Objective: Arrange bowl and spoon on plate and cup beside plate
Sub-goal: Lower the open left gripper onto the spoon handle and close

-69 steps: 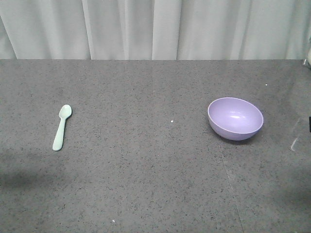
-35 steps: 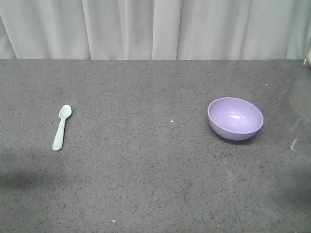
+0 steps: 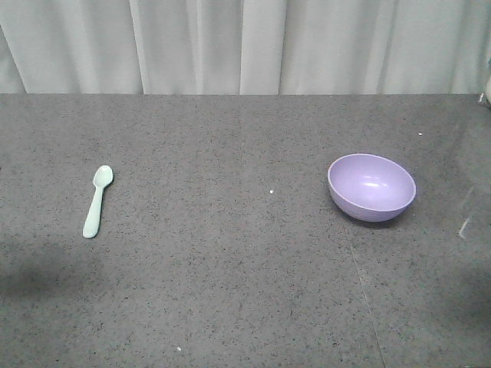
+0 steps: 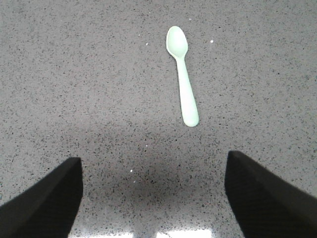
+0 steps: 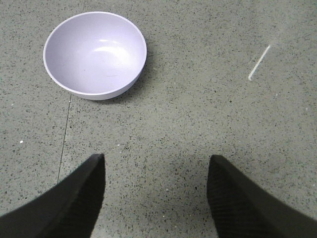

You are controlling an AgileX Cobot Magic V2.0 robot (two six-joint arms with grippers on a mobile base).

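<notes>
Pale mint spoon [image 4: 183, 79] lies flat ahead of my left gripper [image 4: 152, 159], jaws spread, empty. Lavender bowl [image 5: 95, 53] sits ahead-left of my right gripper [image 5: 156, 158] (also spread). Only the front view shows both items.

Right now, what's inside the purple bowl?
Nothing: the bowl is empty, its whole inside showing, with only a light reflection. The patch of table under it is covered by the bowl itself.

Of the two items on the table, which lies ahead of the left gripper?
The pale green spoon, lying flat ahead of the open left gripper; the purple bowl sits ahead of the right gripper instead.
</notes>
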